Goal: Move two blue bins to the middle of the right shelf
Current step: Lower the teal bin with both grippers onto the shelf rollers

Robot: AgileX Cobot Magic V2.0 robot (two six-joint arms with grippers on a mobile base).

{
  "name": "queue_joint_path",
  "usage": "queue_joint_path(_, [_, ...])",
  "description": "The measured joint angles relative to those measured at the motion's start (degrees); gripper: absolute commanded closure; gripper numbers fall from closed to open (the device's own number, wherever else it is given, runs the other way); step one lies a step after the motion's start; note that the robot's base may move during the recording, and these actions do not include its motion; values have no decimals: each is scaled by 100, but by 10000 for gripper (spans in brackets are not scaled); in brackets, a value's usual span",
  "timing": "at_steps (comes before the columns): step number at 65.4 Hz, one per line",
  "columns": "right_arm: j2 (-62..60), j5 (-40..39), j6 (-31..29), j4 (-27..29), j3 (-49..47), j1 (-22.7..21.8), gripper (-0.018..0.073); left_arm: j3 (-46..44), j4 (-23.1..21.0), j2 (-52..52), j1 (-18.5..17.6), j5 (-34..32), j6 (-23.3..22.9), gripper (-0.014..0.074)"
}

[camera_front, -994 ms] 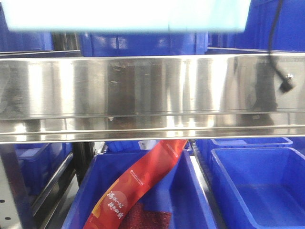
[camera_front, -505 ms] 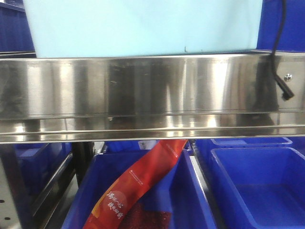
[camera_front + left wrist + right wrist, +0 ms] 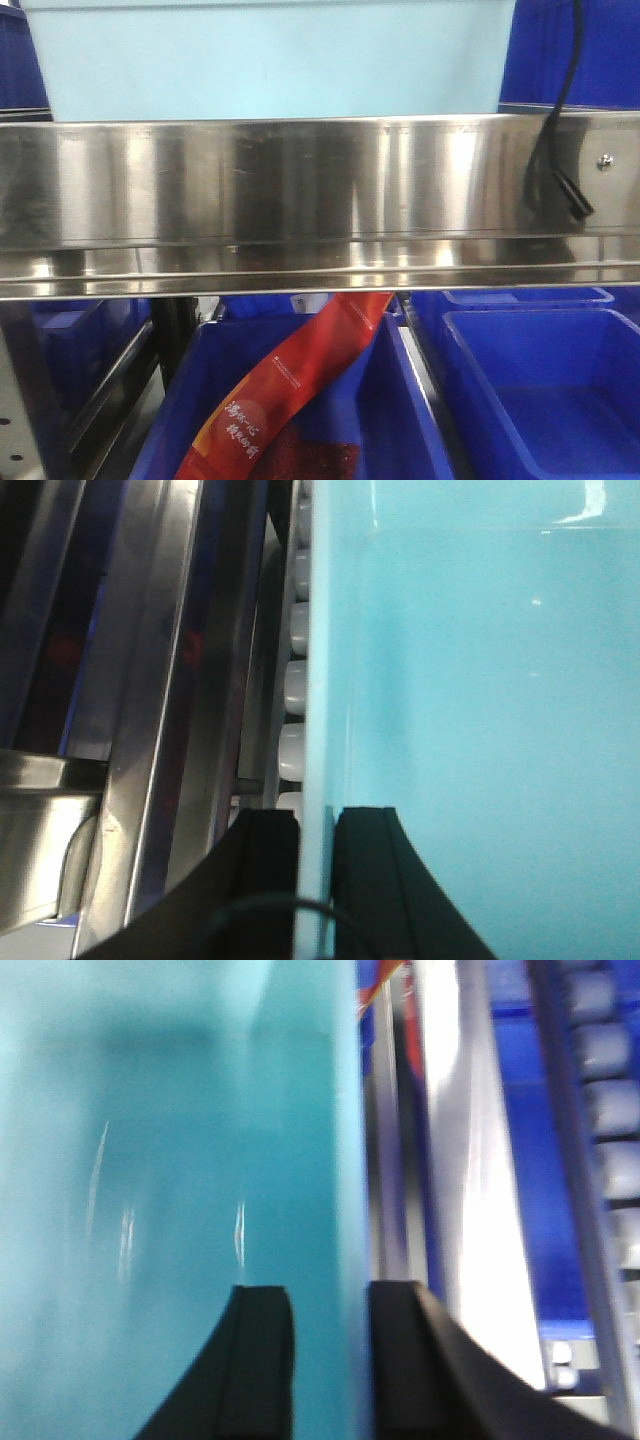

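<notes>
We see a light blue, smooth-sided plastic bin (image 3: 265, 60) held level above the brushed steel shelf rail (image 3: 300, 180), its broad wall filling the top of the front view and its lower edge meeting the rail's top line. From the left wrist view, one thin vertical wall of this bin (image 3: 318, 730) stands between two black fingers (image 3: 268, 880), and in the right wrist view the opposite wall (image 3: 345, 1160) is likewise pinched between black fingers (image 3: 262, 1370). Below the rail, two darker blue plastic bins rest side by side: one (image 3: 400, 420) with a red printed packet leaning inside, the other (image 3: 545, 400) open and bare.
</notes>
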Motion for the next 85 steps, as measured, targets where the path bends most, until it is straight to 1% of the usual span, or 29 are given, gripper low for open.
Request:
queue_joint_path(3, [4, -9, 0, 15, 0, 0, 406, 0, 0, 0, 0, 0, 0, 705])
queue_joint_path(6, [4, -32, 0, 25, 0, 0, 375, 0, -12, 0, 0, 0, -5, 684])
queue_joint_path(9, [4, -60, 0, 40, 0, 0, 326, -10, -24, 0, 0, -17, -5, 630])
queue_joint_path(10, [4, -60, -12, 59, 0, 0, 291, -10, -24, 0, 0, -29, -5, 609])
queue_joint_path(11, [4, -74, -35, 58, 0, 0, 277, -10, -24, 0, 0, -29, -5, 586])
queue_joint_path(12, [4, -84, -54, 74, 0, 0, 218, -10, -24, 0, 0, -47, -5, 531])
queue_joint_path(13, [4, -115, -83, 96, 0, 5, 169, -21, -34, 0, 0, -74, -5, 500])
queue_joint_path(14, [4, -132, -108, 124, 0, 15, 136, -21, -34, 0, 0, -73, -5, 451])
queue_joint_path(19, [4, -170, -174, 273, 0, 56, -20, -21, -34, 0, -12, -120, -5, 283])
queue_joint_path(21, [4, -185, -197, 336, 0, 82, -13, -21, -52, 0, -26, -168, -5, 205])
queue_joint_path(23, [-7, -196, -209, 368, 0, 112, -9, -21, -63, 0, -40, -201, -32, 165])
queue_joint_path(24, [-7, -196, -225, 417, -4, 110, -9, -21, -63, 0, -53, -217, -52, 130])
queue_joint_path(28, [-18, -196, -245, 487, -4, 126, -9, -21, -63, 0, -64, -280, -116, 66])
queue_joint_path(31, [-42, -211, -275, 522, -13, 131, -9, -21, -21, 0, -75, -303, -179, 53])
queue_joint_path(39, [-136, -228, -287, 506, -13, 131, -9, -41, 69, -37, -75, -330, -265, 60])
queue_joint_path(54, [-383, -240, -287, 62, -13, 131, -9, -376, 126, -189, -75, -340, -314, 60])
queue_joint_path(60, [-479, -240, -287, 4, -26, 131, -9, -496, 112, -197, -75, -355, -314, 61])
queue_joint_path(66, [-604, -240, -337, -6, -26, 131, -9, -602, 22, -206, -75, -355, -319, 94])
queue_joint_path(72, [-747, -240, -373, -6, -26, 131, -9, -679, -55, -242, -75, -355, -328, 218])
queue_joint_path(78, [-890, -240, -452, -6, -26, 131, 18, -733, -108, -332, -75, -355, -328, 405])
queue_joint_path(81, [-949, -214, -533, -10, -26, 131, 54, -747, -132, -377, -75, -355, -301, 514])
queue_joint_path(85, [-1009, -199, -595, -21, -26, 131, 164, -771, -173, -458, -75, -355, -192, 659])
